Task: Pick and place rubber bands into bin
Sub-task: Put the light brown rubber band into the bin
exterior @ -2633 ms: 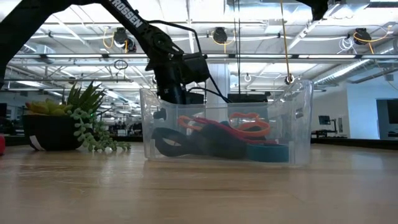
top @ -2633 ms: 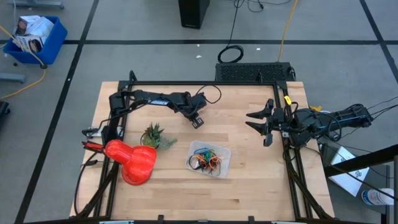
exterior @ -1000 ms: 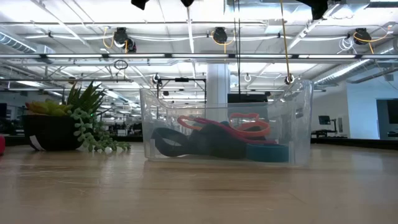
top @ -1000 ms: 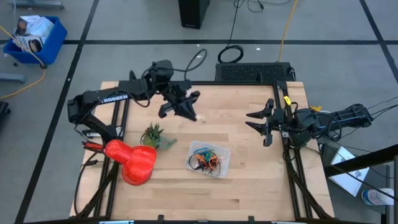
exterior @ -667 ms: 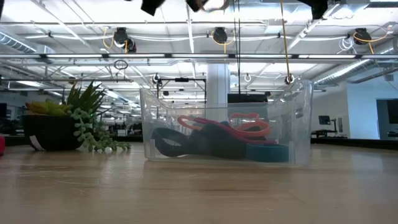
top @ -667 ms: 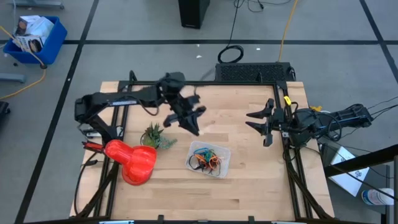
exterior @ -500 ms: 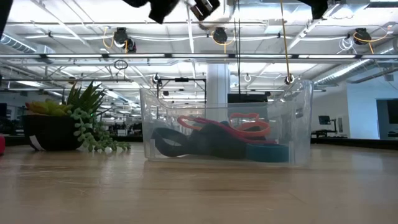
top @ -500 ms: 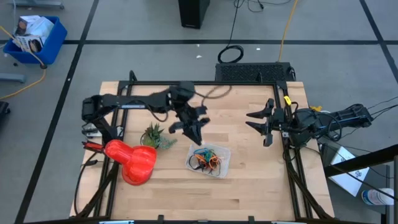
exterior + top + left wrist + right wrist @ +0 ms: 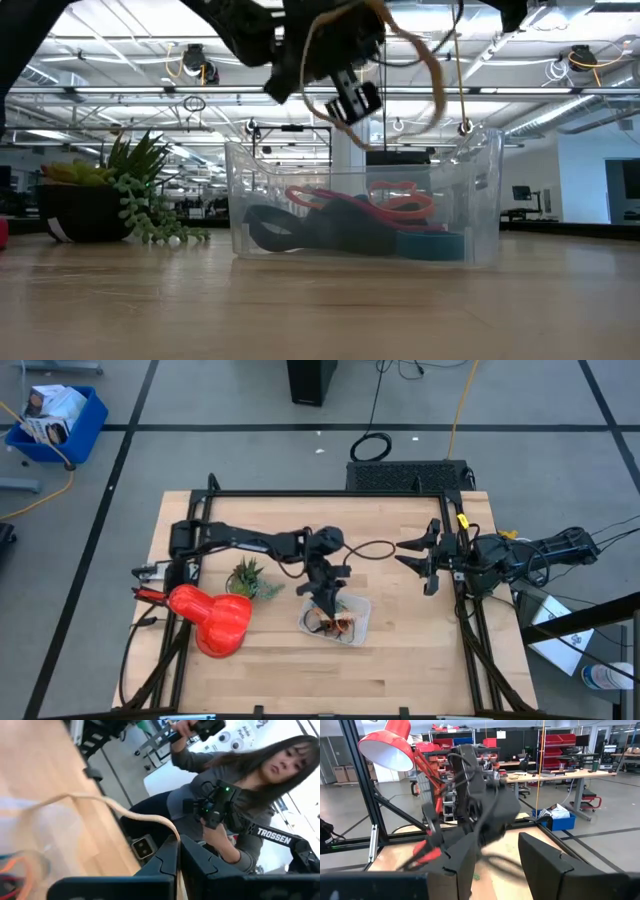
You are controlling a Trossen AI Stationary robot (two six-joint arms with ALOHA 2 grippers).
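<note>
The clear bin (image 9: 362,606) (image 9: 482,180) stands near the table's middle. In it lie several rubber bands (image 9: 336,620) (image 9: 352,222) in black, red, orange and blue. My left gripper (image 9: 328,596) (image 9: 352,104) hovers just above the bin's far left part, shut on a long tan rubber band (image 9: 436,84) (image 9: 100,802). My right gripper (image 9: 420,560) (image 9: 495,855) waits open at the table's right edge, with nothing between its fingers. My left gripper pinches the tan band between its two fingers (image 9: 200,862), on a single strand (image 9: 173,832) of the loop. The fingers point nearly level over the bin toward the table's near side. The band curls out around the gripper in a slack loop (image 9: 318,70), lifted clear above the bin.
A red lamp (image 9: 214,620) and a small potted plant (image 9: 248,578) (image 9: 120,200) stand left of the bin. A person holding a hand controller (image 9: 220,802) shows beyond the table in the left wrist view. Bare wood lies in front of the bin.
My left gripper has swung from the table's far left toward the right and near side and has come up over the bin, rolling as it went. It has carried the tan band along and has risen in the low view to above the bin.
</note>
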